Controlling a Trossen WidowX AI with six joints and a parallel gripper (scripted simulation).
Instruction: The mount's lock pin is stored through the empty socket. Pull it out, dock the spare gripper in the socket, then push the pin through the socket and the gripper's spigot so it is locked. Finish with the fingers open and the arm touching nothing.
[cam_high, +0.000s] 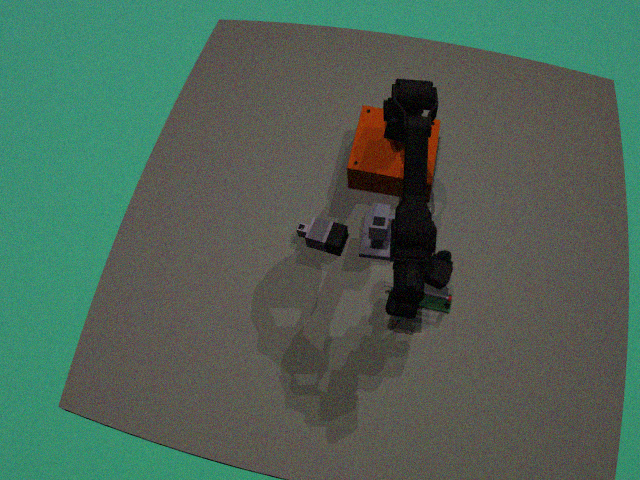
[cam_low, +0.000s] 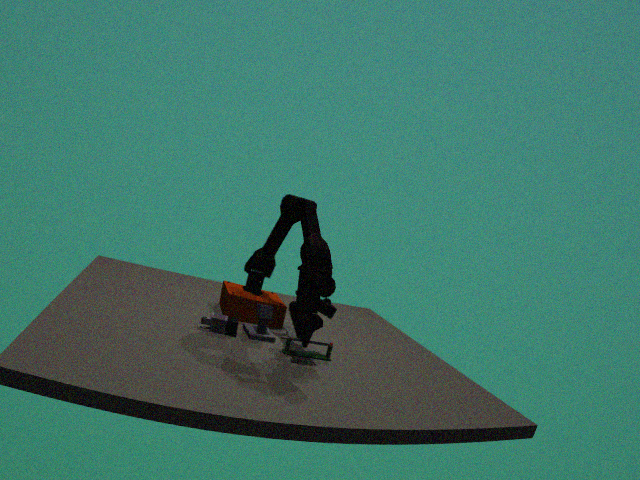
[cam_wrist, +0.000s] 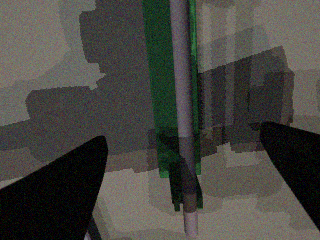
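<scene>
My gripper (cam_high: 402, 312) (cam_low: 306, 345) (cam_wrist: 182, 136) is open, with its fingertips low on either side of the grey lock pin (cam_high: 436, 292) (cam_low: 318, 342) (cam_wrist: 181, 65) and apart from it in the wrist view. The pin, with a red end, lies along the green rack (cam_high: 435, 303) (cam_low: 320, 356) (cam_wrist: 159, 85). Its plain end sticks out past the rack's near post. The light grey mount with its socket (cam_high: 379, 227) (cam_low: 264, 311) stands upright on its base, with no pin through it. The spare gripper (cam_high: 321, 235) (cam_low: 222, 325), grey and black, lies left of the mount with its small spigot (cam_high: 301, 229) pointing away from it.
The orange box (cam_high: 376, 149) (cam_low: 248, 305) under the arm's base stands behind the mount. The arm reaches forward over the mount's right side in the top view and hides part of the rack. Arm shadows fall across the brown table top (cam_high: 170, 310) (cam_low: 129, 330).
</scene>
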